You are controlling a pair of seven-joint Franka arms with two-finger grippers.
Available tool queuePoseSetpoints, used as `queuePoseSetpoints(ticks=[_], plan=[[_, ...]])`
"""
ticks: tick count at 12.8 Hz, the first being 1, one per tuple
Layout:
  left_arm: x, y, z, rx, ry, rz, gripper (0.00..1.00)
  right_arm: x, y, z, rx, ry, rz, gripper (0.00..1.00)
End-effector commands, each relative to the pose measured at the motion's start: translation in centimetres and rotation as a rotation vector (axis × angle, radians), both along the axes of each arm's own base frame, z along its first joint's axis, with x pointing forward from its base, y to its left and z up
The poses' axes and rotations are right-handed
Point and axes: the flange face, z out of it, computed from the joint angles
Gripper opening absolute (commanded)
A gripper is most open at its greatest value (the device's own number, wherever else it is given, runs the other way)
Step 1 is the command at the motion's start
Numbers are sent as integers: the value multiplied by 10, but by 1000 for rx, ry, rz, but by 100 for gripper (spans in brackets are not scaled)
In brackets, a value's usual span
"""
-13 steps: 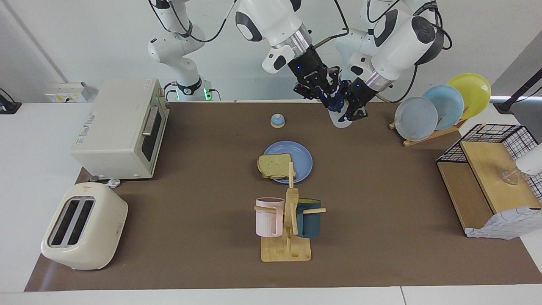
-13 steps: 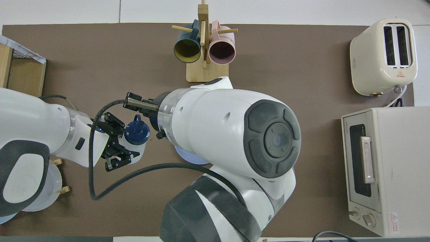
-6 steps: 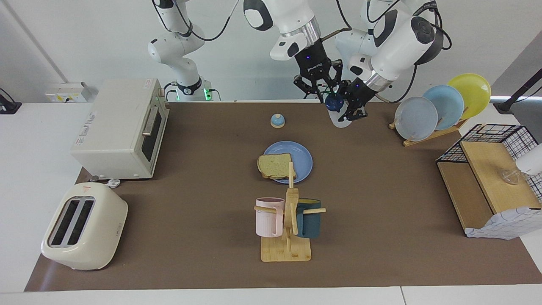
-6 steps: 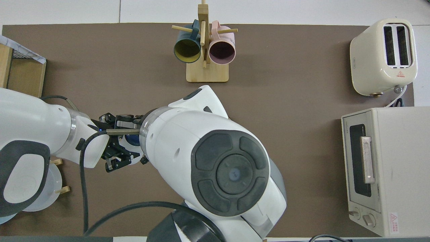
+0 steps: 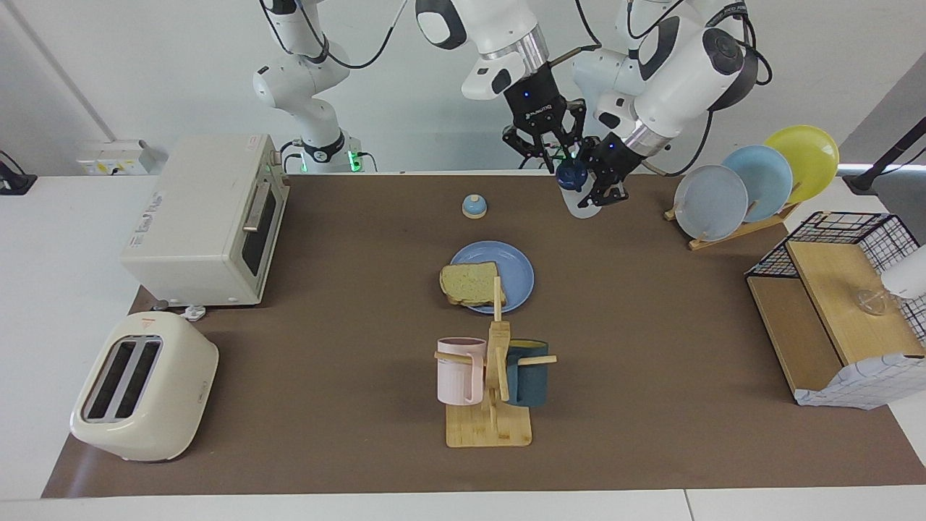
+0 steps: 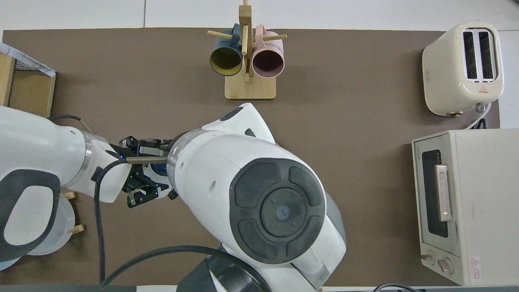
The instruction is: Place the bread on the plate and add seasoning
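Observation:
The bread (image 5: 469,284) lies on the blue plate (image 5: 515,271) in the middle of the mat, overhanging the rim toward the right arm's end. The seasoning (image 5: 581,205), a white bottle with a navy cap, is tilted high over the mat, nearer to the robots than the plate. My left gripper (image 5: 595,189) is shut on its body; the same gripper (image 6: 140,180) shows in the overhead view. My right gripper (image 5: 553,161) hangs just above the cap, pointing down. In the overhead view the right arm hides the plate and the bread.
A small bell (image 5: 474,206) sits between the plate and the robots. A mug rack (image 5: 492,383) stands farther out than the plate. An oven (image 5: 210,217) and a toaster (image 5: 145,387) are at the right arm's end; a plate rack (image 5: 752,184) and a wire basket (image 5: 832,311) at the left arm's.
The right gripper has shifted a little at the same height and turned slightly. The left gripper and the bottle have stayed put.

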Motion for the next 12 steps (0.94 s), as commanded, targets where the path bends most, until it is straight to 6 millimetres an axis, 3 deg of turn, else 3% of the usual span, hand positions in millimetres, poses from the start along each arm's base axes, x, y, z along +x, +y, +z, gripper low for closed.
queuePoseSetpoints(ticks=[1, 2, 4, 5, 12], plan=[[-7, 6, 4, -26, 2, 0, 0, -2, 1, 4, -17, -12, 17, 23], [-7, 6, 4, -27, 2, 1, 0, -2, 1, 4, -16, -13, 17, 21], [-6, 6, 3, -26, 4, 1, 0, -2, 2, 4, -16, -14, 20, 3], [-7, 6, 4, -27, 2, 1, 0, -2, 2, 4, -14, -12, 19, 0], [-7, 6, 3, -27, 5, 0, 0, 7, -6, 5, 60, 57, -42, 0]])
